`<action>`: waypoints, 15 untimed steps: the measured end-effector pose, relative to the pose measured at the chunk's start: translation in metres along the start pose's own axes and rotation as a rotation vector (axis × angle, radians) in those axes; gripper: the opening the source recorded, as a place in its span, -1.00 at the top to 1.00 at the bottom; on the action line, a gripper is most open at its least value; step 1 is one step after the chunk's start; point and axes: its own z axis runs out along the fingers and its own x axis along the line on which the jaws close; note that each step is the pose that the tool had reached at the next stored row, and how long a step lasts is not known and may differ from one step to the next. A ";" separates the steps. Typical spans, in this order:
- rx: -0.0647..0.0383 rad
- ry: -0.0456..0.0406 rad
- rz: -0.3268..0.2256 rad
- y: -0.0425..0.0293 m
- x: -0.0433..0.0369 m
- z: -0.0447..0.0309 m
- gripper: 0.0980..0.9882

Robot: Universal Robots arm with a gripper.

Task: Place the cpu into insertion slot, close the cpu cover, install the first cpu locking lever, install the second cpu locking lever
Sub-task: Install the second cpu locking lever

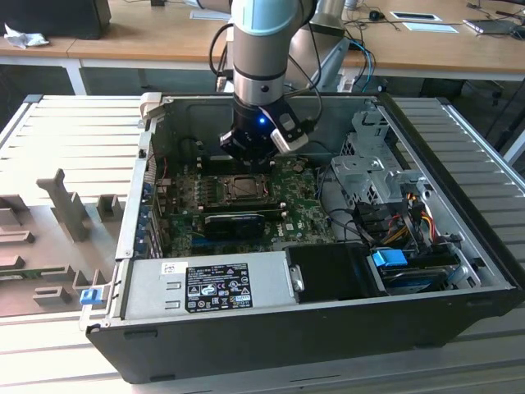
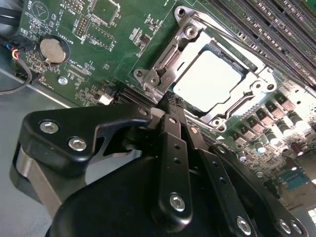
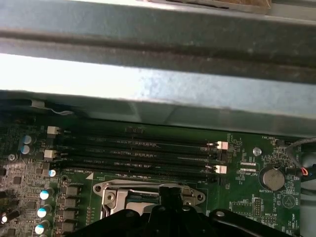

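cpu [image 2: 210, 81] flat in insertion slot [image 2: 163, 74], upper-right frame, diagonal | cpu cover [image 2: 256, 89] down | gripper [image 2: 170, 106] clenched, empty, at slot edge

Setup sits on a pale grey ribbed metal work surface [image 1: 74, 131], slats running across it. Some grey angular fixture blocks [image 1: 70, 205] stand on it toward the exterior view's left. Behind that there's a long light-brown wooden desk [image 1: 156, 37] with white legs, holding a dark box [image 1: 53, 16], crumpled white paper [image 1: 23, 36] and flat white sheets [image 1: 422, 20]. Lighting's bright and even.
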 end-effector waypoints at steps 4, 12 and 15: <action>0.000 0.0000 0.000 -0.0019 0.0002 -0.0002 0.98; 0.000 0.0001 0.000 -0.0055 0.0005 -0.0007 0.98; 0.000 0.0000 0.000 -0.0075 0.0007 -0.0009 0.98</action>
